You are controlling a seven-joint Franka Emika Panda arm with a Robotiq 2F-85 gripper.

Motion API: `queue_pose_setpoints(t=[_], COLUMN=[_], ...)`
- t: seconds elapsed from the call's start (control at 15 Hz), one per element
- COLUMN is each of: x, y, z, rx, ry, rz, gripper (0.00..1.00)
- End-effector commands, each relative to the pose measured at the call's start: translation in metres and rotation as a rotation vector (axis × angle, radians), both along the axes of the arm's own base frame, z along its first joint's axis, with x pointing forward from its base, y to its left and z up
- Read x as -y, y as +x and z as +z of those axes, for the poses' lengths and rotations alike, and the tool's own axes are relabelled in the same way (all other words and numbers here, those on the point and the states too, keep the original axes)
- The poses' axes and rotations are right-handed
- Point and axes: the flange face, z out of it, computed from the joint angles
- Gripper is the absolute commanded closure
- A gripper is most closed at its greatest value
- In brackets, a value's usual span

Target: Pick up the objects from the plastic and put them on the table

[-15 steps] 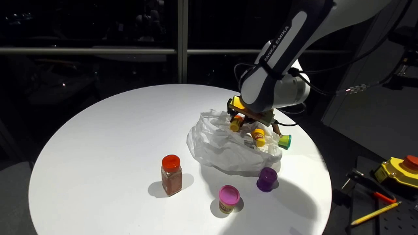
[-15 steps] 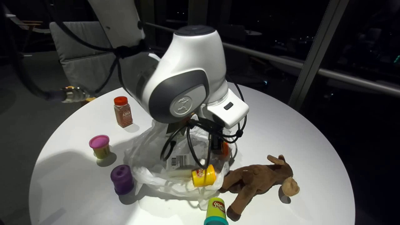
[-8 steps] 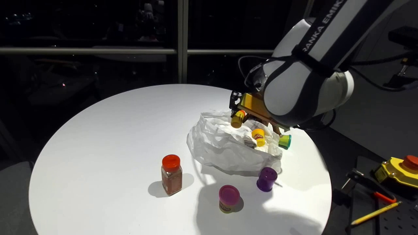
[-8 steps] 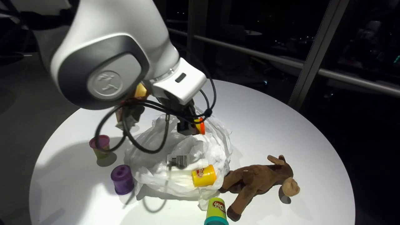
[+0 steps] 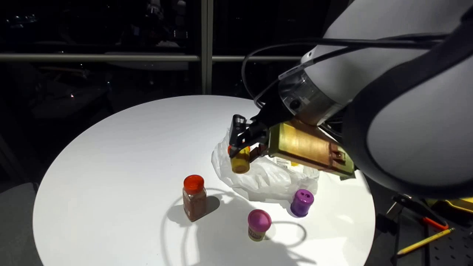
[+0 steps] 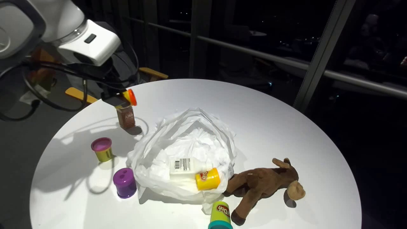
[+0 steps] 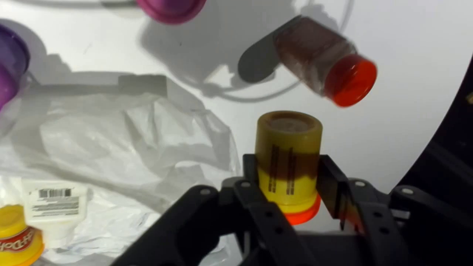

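The gripper (image 7: 289, 166) has its jaws clenched on a yellow tub (image 7: 286, 144), pinched by its sides between them and held above the table (image 5: 129, 155), with an orange-red lid (image 7: 305, 215) at one end and dark print along its wall.

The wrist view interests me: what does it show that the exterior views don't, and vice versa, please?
Only the wrist view: black print on the held yellow tub.
Only the exterior views, between them: arm, brown toy animal, green tub, pencil.
Both: the claw, that tub, red-capped jar, pink tub, purple container, white bottle, second yellow tub, bag and table.
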Motion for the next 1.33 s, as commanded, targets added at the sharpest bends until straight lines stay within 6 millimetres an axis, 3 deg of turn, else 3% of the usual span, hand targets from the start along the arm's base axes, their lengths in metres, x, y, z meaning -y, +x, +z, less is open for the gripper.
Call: queue_pose_setpoints(t=[0.0, 0.4, 0.87, 0.93, 1.0, 1.27], x=[-0.041, -0.073, -0.072, -0.070, -0.067, -0.048], y=[-0.007, -0.004, 0.031, 0.035, 0.037, 0.038], z=[-0.007, -0.045, -0.070, -0.073, -0.073, -0.069], rx=[-0.034, -0.228, -0.208, -0.203, -0.199, -0.181], ry=[-0.014, -0.055, -0.092, -0.102, -0.110, -0.130], rz=[0.120, 0.220, 0.186, 0.180, 0.177, 0.168], gripper=[0.81, 0.81, 0.81, 0.31, 0.31, 0.01])
